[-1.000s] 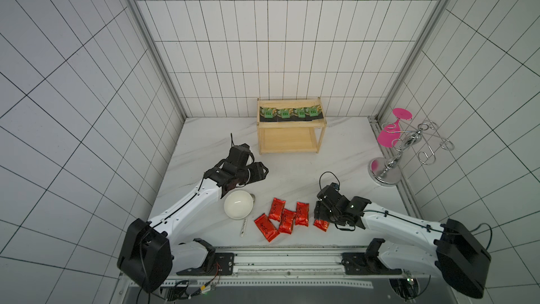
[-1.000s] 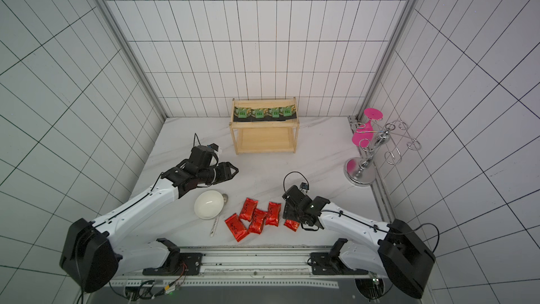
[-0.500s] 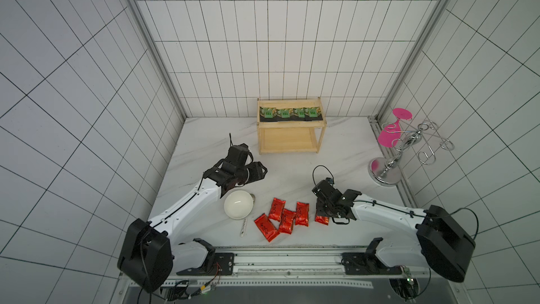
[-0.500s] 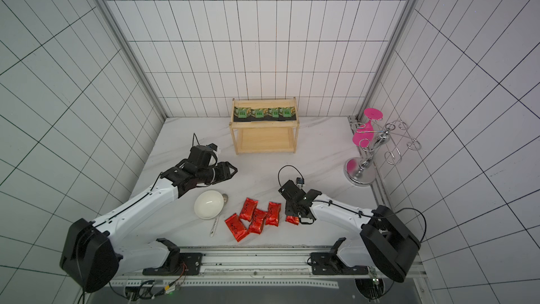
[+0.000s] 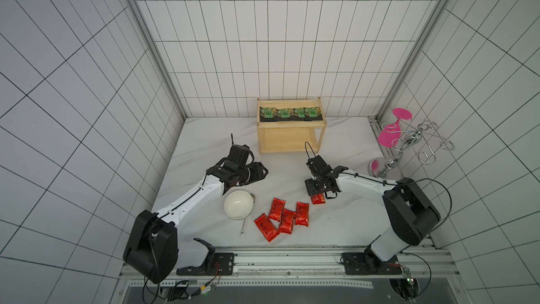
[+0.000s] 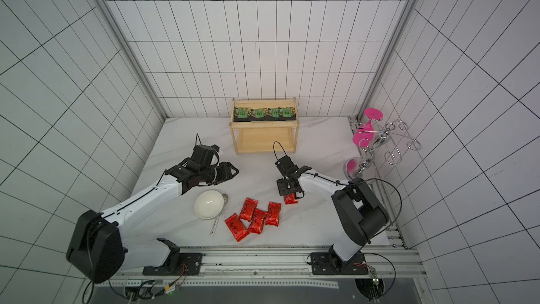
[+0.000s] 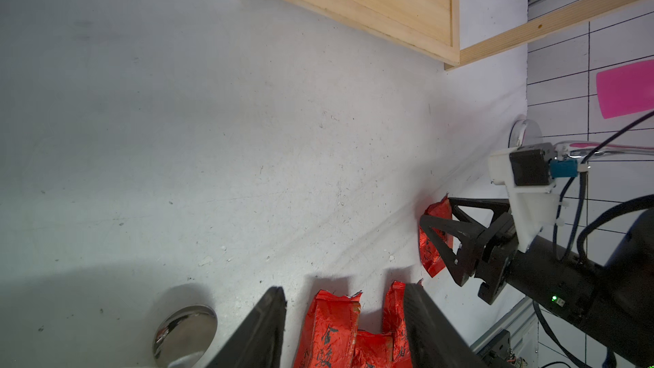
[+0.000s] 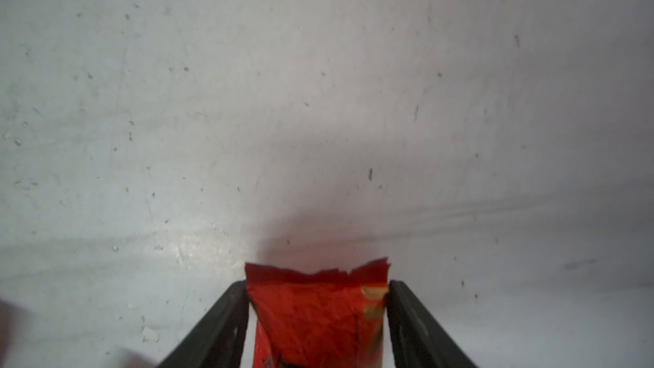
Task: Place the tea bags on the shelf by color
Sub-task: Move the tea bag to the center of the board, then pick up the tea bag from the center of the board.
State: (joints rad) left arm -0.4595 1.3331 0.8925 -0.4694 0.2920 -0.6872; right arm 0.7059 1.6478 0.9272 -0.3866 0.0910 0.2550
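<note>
Red foil is showing between the jaws of the right tool (image 8: 316, 283): its two black fingers are pressing on both long edges of one red pouch (image 8: 315, 313), so the tool is gripping that pouch. In both top views this red pouch (image 5: 318, 199) (image 6: 290, 199) is sticking out from under the right tool (image 5: 317, 191) (image 6: 289, 191), low over the white surface (image 5: 210, 147), well apart from the shelf (image 5: 290, 125) (image 6: 264, 125). Whether the pouch is touching the surface I cannot tell.

Four red pouches (image 5: 287, 221) (image 6: 257, 220) are lying in a loose cluster on the surface just beside it, some overlapping. Four black sachets (image 5: 284, 114) (image 6: 258, 114) with green centres are lying in a row on the shelf's upper board, while the lower board (image 5: 287, 141) is showing bare wood.

The left tool (image 5: 264, 171) (image 6: 235, 171) is hovering over the surface between the white bowl (image 5: 238, 204) (image 6: 209, 204) and the shelf, jaws standing apart and gripping nothing; the left wrist view is looking between its fingers toward the cluster (image 7: 329, 331) and the right tool (image 7: 436, 211). A spoon (image 5: 244, 228) is lying partly under the bowl. A chrome wire stand (image 5: 409, 141) with a pink goblet hanging upside down on it is standing by the right wall.
</note>
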